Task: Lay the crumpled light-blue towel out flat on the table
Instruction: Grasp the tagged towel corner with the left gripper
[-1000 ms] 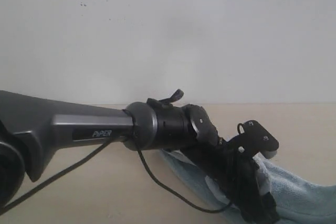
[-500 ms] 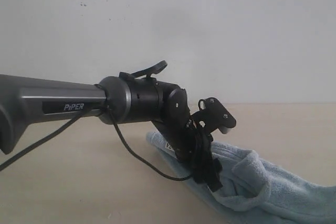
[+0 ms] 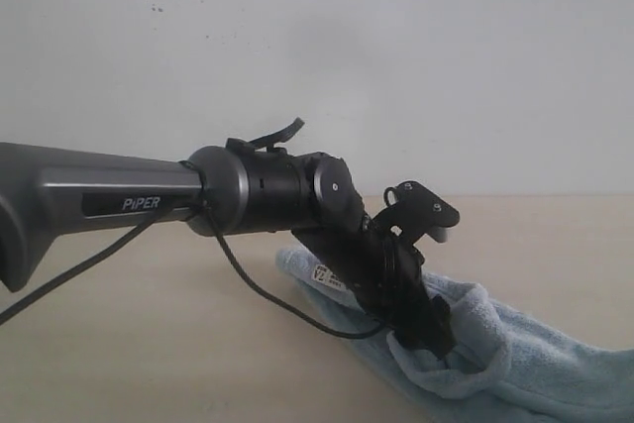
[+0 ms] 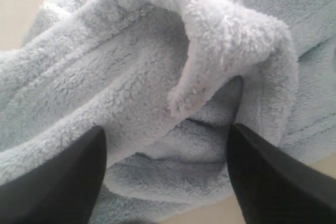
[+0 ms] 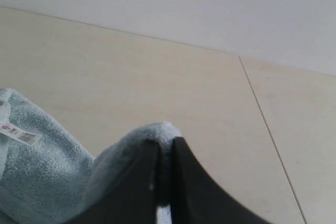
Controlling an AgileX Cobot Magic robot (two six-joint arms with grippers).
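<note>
Towel (image 3: 515, 364) lies crumpled on beige table (image 3: 119, 364) before white wall (image 3: 396, 47); left jaws gape, right jaws pinch it.

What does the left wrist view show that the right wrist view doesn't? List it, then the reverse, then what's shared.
Left wrist only: the left end effector, open, its fingers either side of a raised fold of the towel. Right wrist only: the right end effector shut on a towel edge, the white wall, a seam line across the table. Both: the towel on the table.
</note>
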